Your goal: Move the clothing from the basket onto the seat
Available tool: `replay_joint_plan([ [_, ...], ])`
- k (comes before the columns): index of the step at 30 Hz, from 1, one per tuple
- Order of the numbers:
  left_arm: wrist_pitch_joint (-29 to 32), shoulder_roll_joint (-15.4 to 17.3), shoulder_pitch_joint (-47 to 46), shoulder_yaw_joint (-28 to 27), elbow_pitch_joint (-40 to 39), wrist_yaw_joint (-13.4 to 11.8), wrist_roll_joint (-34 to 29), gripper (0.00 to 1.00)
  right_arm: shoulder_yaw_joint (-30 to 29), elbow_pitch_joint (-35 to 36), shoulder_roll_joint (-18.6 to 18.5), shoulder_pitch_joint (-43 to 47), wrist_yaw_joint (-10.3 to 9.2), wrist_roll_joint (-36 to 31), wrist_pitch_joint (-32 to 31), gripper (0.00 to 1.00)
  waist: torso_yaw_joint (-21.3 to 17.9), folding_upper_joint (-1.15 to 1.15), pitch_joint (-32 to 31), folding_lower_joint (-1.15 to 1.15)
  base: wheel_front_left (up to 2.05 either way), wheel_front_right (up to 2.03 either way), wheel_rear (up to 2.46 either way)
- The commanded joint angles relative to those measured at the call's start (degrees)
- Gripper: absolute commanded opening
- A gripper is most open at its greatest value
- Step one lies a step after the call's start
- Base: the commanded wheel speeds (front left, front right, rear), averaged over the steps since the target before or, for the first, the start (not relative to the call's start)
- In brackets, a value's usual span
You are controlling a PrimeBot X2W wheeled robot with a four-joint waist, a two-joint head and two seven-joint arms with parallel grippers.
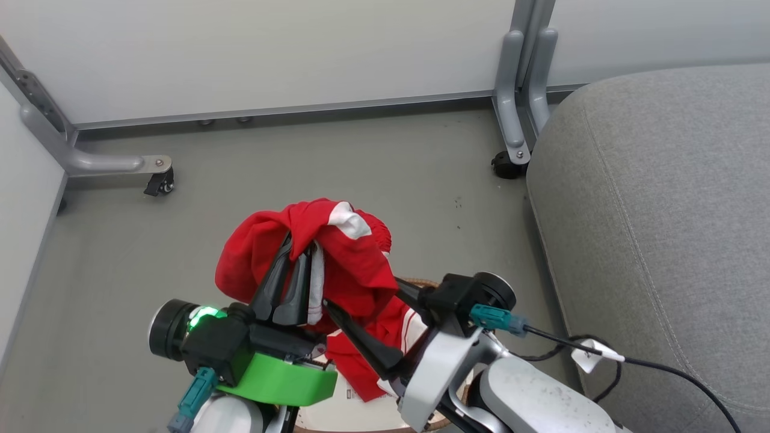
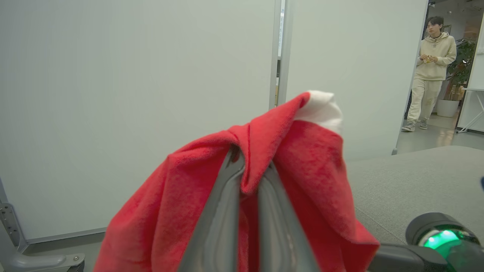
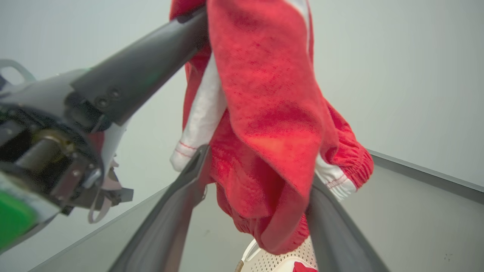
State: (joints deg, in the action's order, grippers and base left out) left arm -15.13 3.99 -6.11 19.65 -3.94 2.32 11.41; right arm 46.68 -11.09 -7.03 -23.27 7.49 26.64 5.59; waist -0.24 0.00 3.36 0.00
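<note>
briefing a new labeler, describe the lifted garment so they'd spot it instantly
Find the big grey seat on the head view's right; on the floor left of it is the cream basket. Above that hangs the clothing, pinched in the left tool: bright red with white panels among greys.

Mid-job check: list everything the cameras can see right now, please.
clothing: one lifted, red with white panels, above the basket
basket: one, cream, brown rim, below the grippers
seat: one, grey, head view's right
partition panels: several, pale, on grey castor legs, behind
person: one, cream clothes, far right of left wrist view
left gripper: one, dark, shut on the clothing
right gripper: one, dark, open around the clothing
</note>
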Motion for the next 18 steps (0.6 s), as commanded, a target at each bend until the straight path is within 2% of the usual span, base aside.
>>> replay_joint_plan([
  [1,-0.02,-0.26,-0.95,0.03,-0.09,0.16,0.11,0.0,0.81,-1.3,0.25,-1.64,0.0,0.32,0.17,1.0,0.15,0.0,0.01,0.0,0.0,0.0,0.0],
  [2,-0.02,-0.28,-0.97,0.1,-0.03,0.19,0.18,0.0,1.58,-2.3,0.55,-2.3,0.0,1.24,0.22,1.0,0.22,0.0,-0.02,0.0,0.0,0.0,0.0],
  [3,-0.02,-0.3,-0.97,0.15,-0.01,0.19,0.26,0.0,1.9,-3.06,0.78,-2.9,0.0,1.72,0.58,0.71,0.26,0.0,-0.04,0.0,0.0,0.0,0.0],
  [4,-0.02,-0.3,-0.95,0.16,0.0,0.16,0.38,0.0,2.27,-3.85,0.95,-3.66,0.0,2.08,0.83,0.1,0.28,0.0,-0.05,0.0,0.0,0.0,0.0],
  [5,-0.02,-0.32,-0.88,0.16,0.04,0.11,0.46,0.0,2.64,-4.45,1.16,-4.16,0.0,2.42,1.12,0.0,0.27,0.0,-0.08,0.0,0.0,0.0,0.0],
  [18,-0.03,-0.13,-0.3,-0.3,0.26,-0.33,0.75,0.0,6.04,-9.29,1.73,-7.59,0.0,5.08,4.25,0.0,-0.4,0.0,-0.36,0.0,0.0,0.0,0.0],
])
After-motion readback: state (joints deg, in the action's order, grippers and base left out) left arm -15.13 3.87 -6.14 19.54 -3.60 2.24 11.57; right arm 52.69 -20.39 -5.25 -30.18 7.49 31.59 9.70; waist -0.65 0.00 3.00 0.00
